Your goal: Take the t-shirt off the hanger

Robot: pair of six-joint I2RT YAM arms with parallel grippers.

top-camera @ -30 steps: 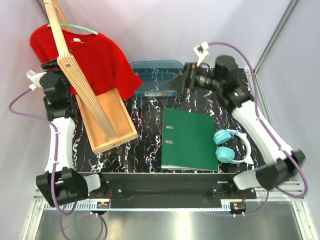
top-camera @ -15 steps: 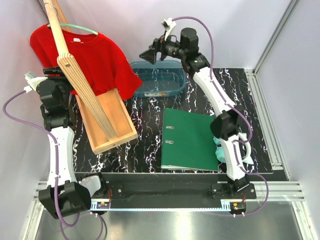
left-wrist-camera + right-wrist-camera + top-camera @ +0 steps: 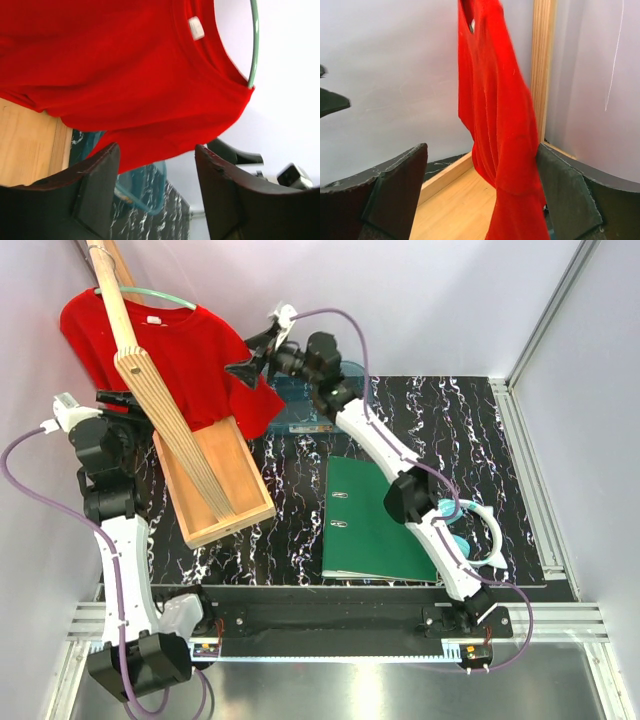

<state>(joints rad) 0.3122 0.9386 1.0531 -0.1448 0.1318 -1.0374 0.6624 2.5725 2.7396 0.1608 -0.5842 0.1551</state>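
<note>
The red t-shirt (image 3: 185, 355) hangs on the mint-green hanger (image 3: 160, 296) from the plywood stand at the back left. In the left wrist view the t-shirt (image 3: 115, 75) with its white neck label (image 3: 196, 28) fills the top, and the hanger (image 3: 255, 45) curves out of the collar. My left gripper (image 3: 135, 398) is open and empty just left of the shirt; it also shows in the left wrist view (image 3: 157, 165), below the hem. My right gripper (image 3: 250, 358) is open at the shirt's right sleeve. In the right wrist view (image 3: 482, 170) the hanging cloth (image 3: 495, 125) lies between its spread fingers, close to the right one.
The slatted plywood stand (image 3: 150, 390) leans out of a wooden tray (image 3: 215, 480). A clear blue tub (image 3: 320, 405) sits behind the right arm. A green binder (image 3: 375, 520) and teal headphones (image 3: 460, 535) lie on the black marbled table (image 3: 290, 530).
My right arm has swung left from above the blue tub to the shirt's right sleeve. My left arm has sunk slightly beside the stand. The shirt still hangs as before.
</note>
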